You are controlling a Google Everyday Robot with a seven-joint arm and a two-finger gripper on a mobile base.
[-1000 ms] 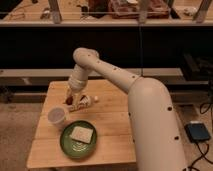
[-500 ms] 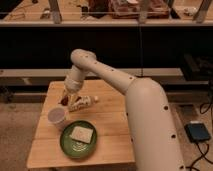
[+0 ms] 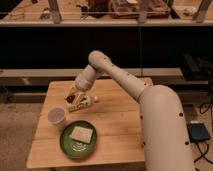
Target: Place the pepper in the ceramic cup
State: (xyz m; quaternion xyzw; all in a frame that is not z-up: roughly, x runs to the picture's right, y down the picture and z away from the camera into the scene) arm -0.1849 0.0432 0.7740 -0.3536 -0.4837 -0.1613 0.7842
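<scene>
One white arm is reaching down from the right over the wooden tabletop (image 3: 115, 125), and its tool (image 3: 73, 96) is hanging low above the tabletop's left half. Something dark red, likely the pepper (image 3: 71, 97), is showing right at the tool's tip, and the tool is gripping it. Just beneath and to the right, a white-labelled bottle (image 3: 81, 102) is lying on its side. Nearer the front left, the ceramic cup (image 3: 56, 116) is standing upright, apart from the tool. Beside the cup, a green plate (image 3: 66, 145) is carrying a pale sandwich (image 3: 81, 133).
</scene>
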